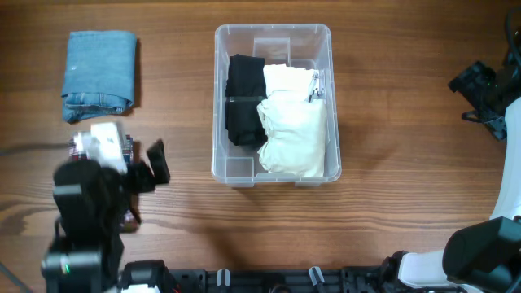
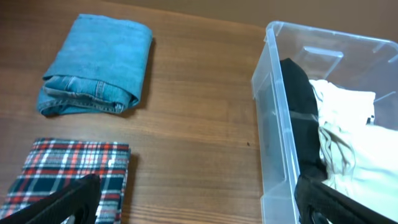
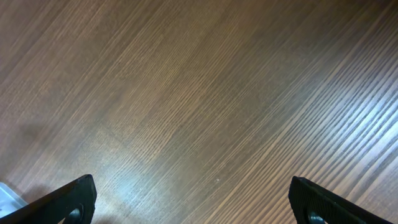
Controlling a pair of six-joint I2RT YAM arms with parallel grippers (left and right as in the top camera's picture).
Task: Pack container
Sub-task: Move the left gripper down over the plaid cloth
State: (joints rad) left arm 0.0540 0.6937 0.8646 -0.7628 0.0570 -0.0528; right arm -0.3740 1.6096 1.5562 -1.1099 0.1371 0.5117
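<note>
At mid-worktop, nearer the far edge: clear container (image 1: 218, 98), partly packed.
By the left edge, left gripper (image 2: 198, 182) spread, partly over folded plaid shirt (image 2: 68, 168); right gripper (image 3: 191, 180) spread above bare wood at right edge. Risk: pinching only a top layer, then unfolding mid-carry and snagging the container wall.

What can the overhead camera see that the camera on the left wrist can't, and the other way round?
Only the overhead view shows the container in full outline, the left arm itself, and the right arm off at the far side. Only the left wrist view shows the folded plaid cloth plainly, close to the open left tool; from above, the arm covers nearly all of it. Both show the folded jeans, the black garment and white garment inside the container, and the wooden table.
</note>
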